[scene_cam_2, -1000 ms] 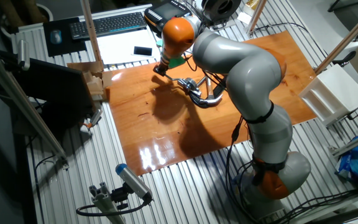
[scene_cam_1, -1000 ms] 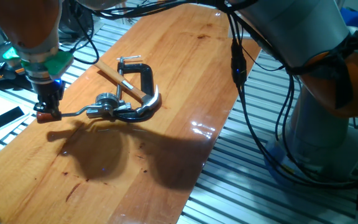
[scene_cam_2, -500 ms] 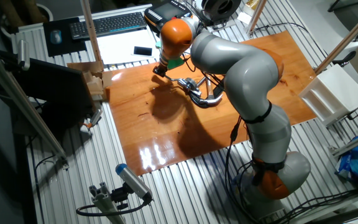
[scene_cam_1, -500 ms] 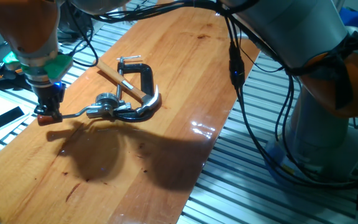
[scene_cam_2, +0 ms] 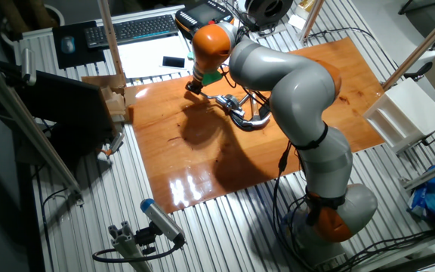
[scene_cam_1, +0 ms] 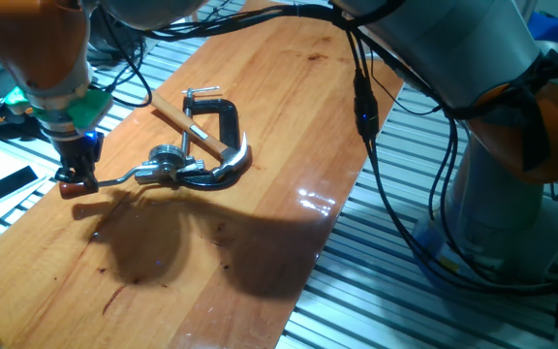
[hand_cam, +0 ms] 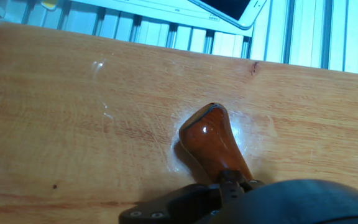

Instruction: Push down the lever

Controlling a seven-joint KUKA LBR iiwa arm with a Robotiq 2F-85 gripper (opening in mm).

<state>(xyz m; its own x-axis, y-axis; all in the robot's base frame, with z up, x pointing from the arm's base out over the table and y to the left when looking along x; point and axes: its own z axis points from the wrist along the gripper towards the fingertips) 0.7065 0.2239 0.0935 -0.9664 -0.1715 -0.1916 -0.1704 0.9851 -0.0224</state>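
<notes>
End effector sits on lever knob at left edge of wooden bench; grip state unclear. Knob low against bench. Black clamp beside lever's hinge.

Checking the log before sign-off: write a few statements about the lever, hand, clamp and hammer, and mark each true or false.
1. The hand is at the knob end of the lever. True.
2. The black C-clamp stands upright. False: it lies flat on the wooden board.
3. The hammer handle crosses the C-clamp. True.
4. The lever's knob is blue. False: it is red-brown.
</notes>
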